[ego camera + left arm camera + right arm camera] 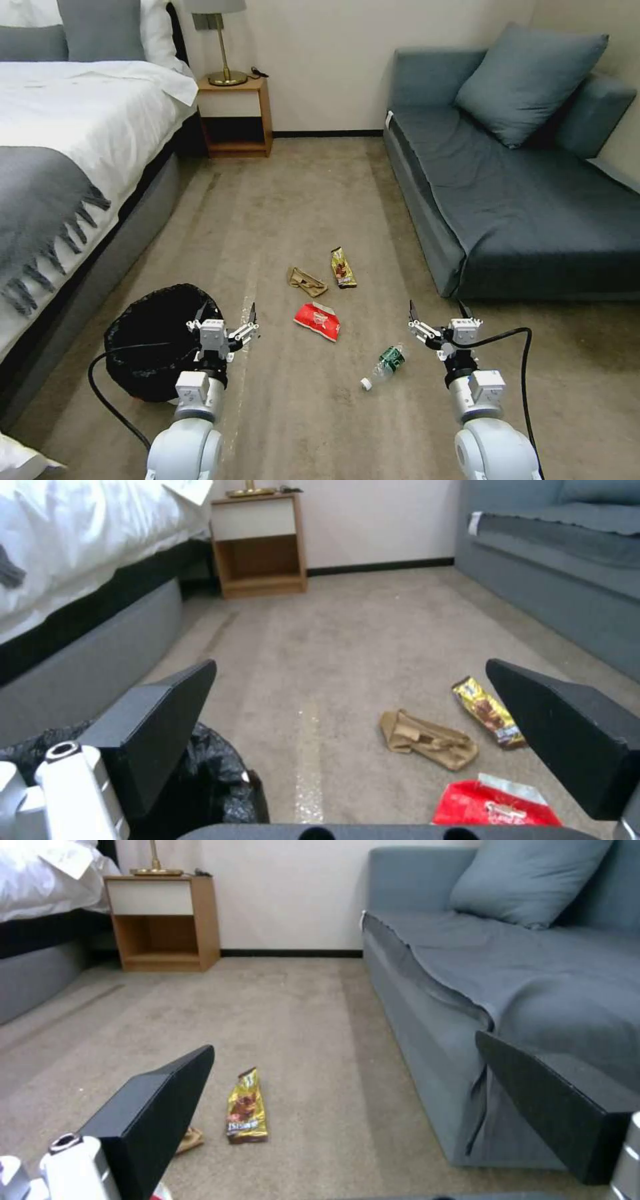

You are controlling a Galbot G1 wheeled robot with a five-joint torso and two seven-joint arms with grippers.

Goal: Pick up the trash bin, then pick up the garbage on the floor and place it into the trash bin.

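Trash bin (157,350) beside left gripper (227,317)

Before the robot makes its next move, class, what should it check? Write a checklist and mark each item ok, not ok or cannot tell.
1. Left hand open beside the round bin with the crinkly black bag: ok.
2. Bin gripped: not ok, it stands on the carpet.
3. Right hand open and empty: ok.
4. Red-white snack bag, gold-brown candy wrapper, crumpled tan wrapper and clear green-labelled bottle binned: not ok, all on the carpet.
5. Bin upright: cannot tell.
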